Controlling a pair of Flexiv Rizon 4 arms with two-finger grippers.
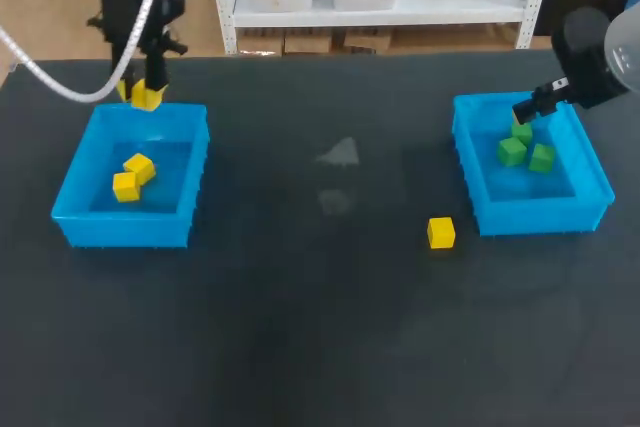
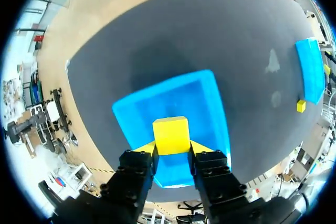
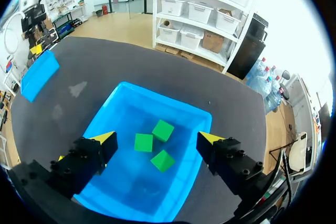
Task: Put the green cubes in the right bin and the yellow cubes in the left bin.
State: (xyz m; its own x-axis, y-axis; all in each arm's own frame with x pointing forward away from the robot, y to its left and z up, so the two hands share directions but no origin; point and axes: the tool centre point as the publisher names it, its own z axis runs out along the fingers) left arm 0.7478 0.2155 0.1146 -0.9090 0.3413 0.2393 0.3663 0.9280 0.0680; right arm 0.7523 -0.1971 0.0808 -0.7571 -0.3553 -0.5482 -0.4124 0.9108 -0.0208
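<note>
My left gripper hangs over the far edge of the left blue bin, shut on a yellow cube; the same cube shows in the head view. Two yellow cubes lie inside that bin. A third yellow cube rests on the table just left of the right blue bin. Three green cubes lie in the right bin. My right gripper hovers above them, open and empty.
The dark table spreads between the two bins, with faint pale smudges near its middle. In the left wrist view the right bin and the loose yellow cube sit far off beside the gripper.
</note>
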